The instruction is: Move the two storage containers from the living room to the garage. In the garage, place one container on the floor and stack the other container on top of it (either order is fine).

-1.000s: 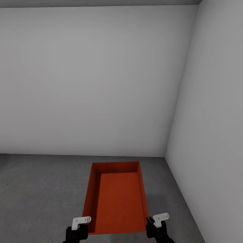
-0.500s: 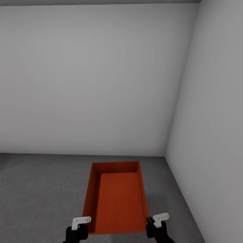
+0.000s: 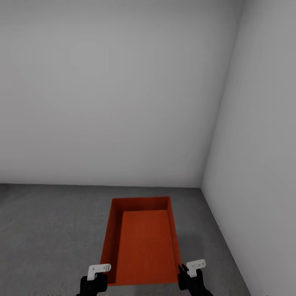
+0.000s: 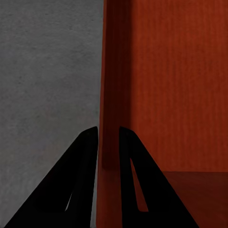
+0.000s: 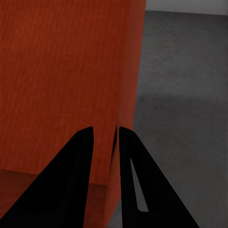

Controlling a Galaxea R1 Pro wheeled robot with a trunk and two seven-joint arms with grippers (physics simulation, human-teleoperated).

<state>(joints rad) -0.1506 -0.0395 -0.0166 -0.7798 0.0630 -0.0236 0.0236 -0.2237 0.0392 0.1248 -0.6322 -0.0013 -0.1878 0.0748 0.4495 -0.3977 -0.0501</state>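
The bin (image 3: 144,242) sits low in my head view, orange-red, open side up, long axis running away from me. I have it by its near corners: the left claw (image 3: 95,276) on the near left corner and the right claw (image 3: 190,272) on the near right corner. Beneath and around it is the grey concrete floor (image 3: 49,230); whether the bin touches it I cannot tell. Pale grey walls (image 3: 115,94) meet in a corner ahead and to my right.

In the left wrist view, the left claw (image 4: 109,137) is narrowed onto the bin's side wall (image 4: 110,85), one black finger (image 4: 80,180) outside over the floor (image 4: 47,71), the other inside, over the bin's ribbed bottom (image 4: 175,85).

In the right wrist view, the right claw (image 5: 105,135) is likewise pinched on the opposite side wall (image 5: 128,80), one finger (image 5: 133,185) on the outside, the other over the bin's inside. Grey floor (image 5: 185,104) lies beyond the wall.
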